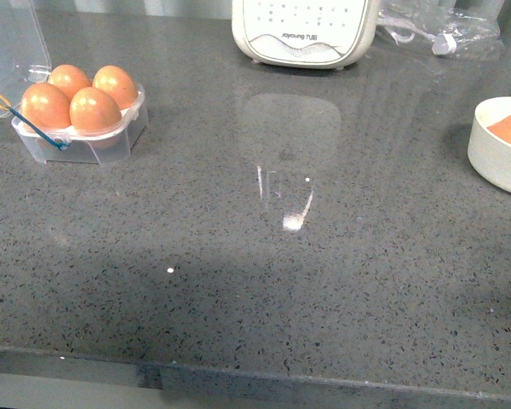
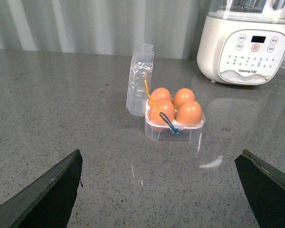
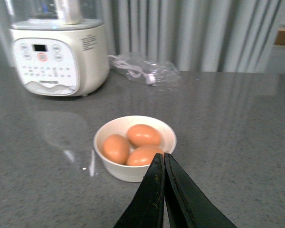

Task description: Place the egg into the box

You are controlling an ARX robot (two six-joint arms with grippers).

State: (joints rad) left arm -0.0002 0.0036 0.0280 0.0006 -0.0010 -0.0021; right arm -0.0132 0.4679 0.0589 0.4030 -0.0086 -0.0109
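Clear plastic four-cup egg box (image 1: 89, 152) holds four orange-brown eggs (image 1: 94, 111), lid (image 1: 13, 47) up; left jaws spread wide, right jaws pressed together, empty

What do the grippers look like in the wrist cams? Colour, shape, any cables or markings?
Left gripper: two flat, wedge-shaped fingers, matte dark grey-green on top with black sides, tapering to points. Right gripper: the same tapered wedges, but glossier black. No cables, markings or labels show on either. The front view shows neither.
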